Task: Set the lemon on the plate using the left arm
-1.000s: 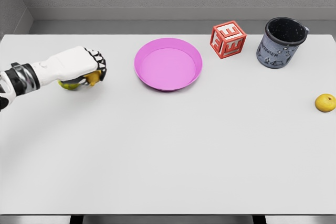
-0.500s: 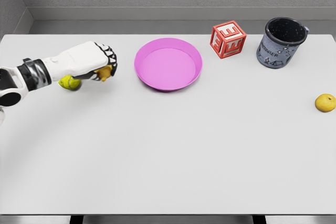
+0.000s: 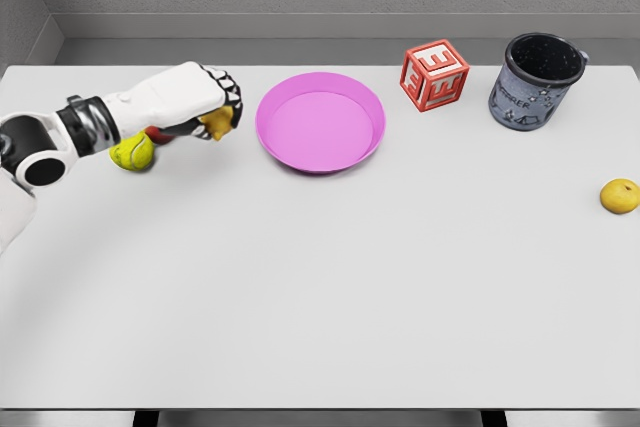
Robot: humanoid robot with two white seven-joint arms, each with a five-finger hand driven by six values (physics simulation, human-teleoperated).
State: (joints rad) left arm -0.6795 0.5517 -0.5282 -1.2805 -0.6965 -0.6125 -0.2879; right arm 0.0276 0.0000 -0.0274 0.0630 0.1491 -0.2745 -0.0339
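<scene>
My left hand (image 3: 205,107) hovers just left of the pink plate (image 3: 320,162), its fingers curled around a small yellow-orange lemon (image 3: 215,126) that shows beneath them. The hand and lemon are lifted off the white table, and the lemon is a short gap from the plate's left rim. The hand covers most of the lemon. The left forearm reaches in from the left edge. No right arm shows.
A yellow-green ball (image 3: 132,153) lies on the table under the left wrist. A red letter cube (image 3: 436,75) and a dark speckled mug (image 3: 536,80) stand at the back right. A yellow-orange fruit (image 3: 619,196) sits near the right edge.
The left hand has moved right and slightly up with the lemon, closing in on the plate. The yellow-green ball it covered now lies uncovered on the table.
</scene>
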